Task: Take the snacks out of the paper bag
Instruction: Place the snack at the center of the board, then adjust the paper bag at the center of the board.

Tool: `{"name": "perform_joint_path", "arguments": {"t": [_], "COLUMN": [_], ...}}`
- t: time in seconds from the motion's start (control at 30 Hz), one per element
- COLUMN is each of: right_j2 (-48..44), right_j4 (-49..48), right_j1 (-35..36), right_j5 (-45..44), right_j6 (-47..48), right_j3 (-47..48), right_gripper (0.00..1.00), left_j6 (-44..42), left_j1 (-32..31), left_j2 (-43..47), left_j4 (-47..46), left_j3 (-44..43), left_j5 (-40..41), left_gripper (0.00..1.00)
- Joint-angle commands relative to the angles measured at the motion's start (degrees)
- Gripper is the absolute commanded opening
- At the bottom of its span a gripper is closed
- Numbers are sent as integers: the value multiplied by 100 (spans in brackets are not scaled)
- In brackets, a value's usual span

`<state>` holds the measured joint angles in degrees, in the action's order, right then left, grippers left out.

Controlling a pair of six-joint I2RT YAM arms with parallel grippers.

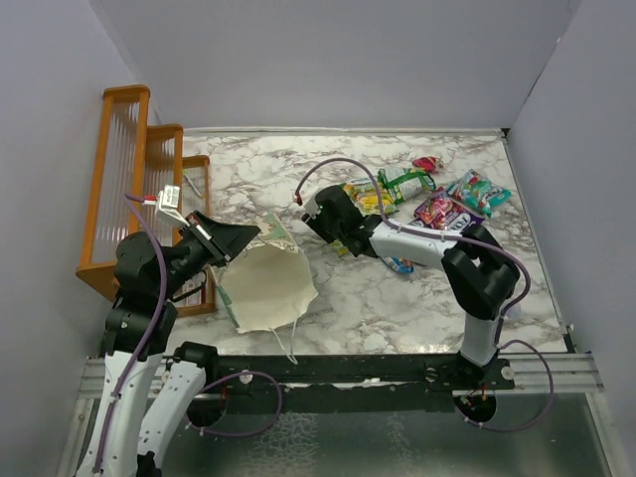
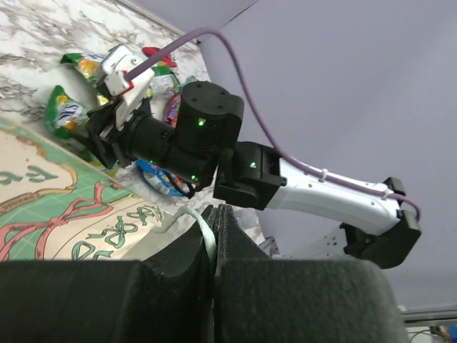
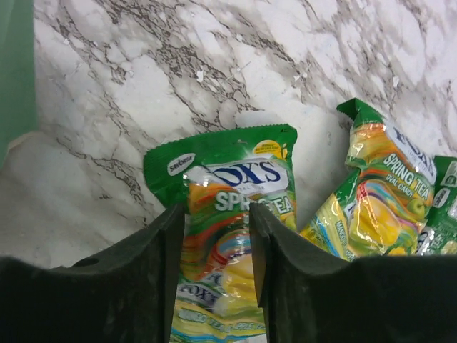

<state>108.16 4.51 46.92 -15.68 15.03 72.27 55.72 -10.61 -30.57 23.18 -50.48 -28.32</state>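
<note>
The mint-green paper bag (image 1: 266, 283) lies at the left of the marble table with its white inside facing up. Its printed panel shows in the left wrist view (image 2: 64, 214). My left gripper (image 1: 231, 241) (image 2: 216, 209) is shut on the bag's green rim. My right gripper (image 1: 328, 214) (image 3: 214, 214) is just right of the bag, low over the table. Its jaws are partly open above a green-yellow snack packet (image 3: 228, 207). A second green packet (image 3: 378, 207) lies beside it. More snacks lie to the right: green (image 1: 402, 182), red (image 1: 427, 164), teal (image 1: 479, 191) and pink-purple (image 1: 437, 211).
An orange wooden rack (image 1: 129, 189) stands at the far left, behind my left arm. A blue packet (image 1: 400, 265) lies under my right forearm. The bag's white string handle (image 1: 288, 343) hangs toward the near edge. Grey walls close in the table on three sides.
</note>
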Motion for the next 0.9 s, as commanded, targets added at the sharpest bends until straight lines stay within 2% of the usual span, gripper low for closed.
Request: {"name": "perform_joint_path", "arguments": {"t": [0.0, 0.13, 0.23, 0.3, 0.37, 0.4, 0.53, 0.87], "right_j2": [-579, -1355, -1927, -2272, -2587, -2748, -3340, -4684], "right_j4": [-273, -347, -298, -201, -75, -40, 91, 111], "right_j1": [-11, -16, -60, -111, -145, -155, -183, -218], "right_j5": [425, 141, -353, -518, -754, -909, -1432, -1402], "right_j6": [-752, -1091, -1419, -1533, -1624, -1641, -1775, -1864], "right_j3": [-283, -517, -631, -673, -707, -732, -893, -1243], "right_gripper": [53, 71, 82, 86, 98, 100, 99, 99], "left_j6": [900, 1754, 2390, 2659, 2768, 2795, 3003, 3159], "left_j1": [-2, -2, -2, -2, -1, -2, -2, -9], "left_j2": [-176, -254, -281, -331, -403, -457, -673, -1105], "left_j4": [-487, -731, -1362, -1641, -1747, -1776, -2071, -2591], "left_j3": [-255, -156, 97, 199, 190, 159, 22, -618], "left_j5": [-227, -186, -341, -443, -495, -522, -701, -808], "left_gripper": [0, 0, 0, 0, 0, 0, 0, 0]}}
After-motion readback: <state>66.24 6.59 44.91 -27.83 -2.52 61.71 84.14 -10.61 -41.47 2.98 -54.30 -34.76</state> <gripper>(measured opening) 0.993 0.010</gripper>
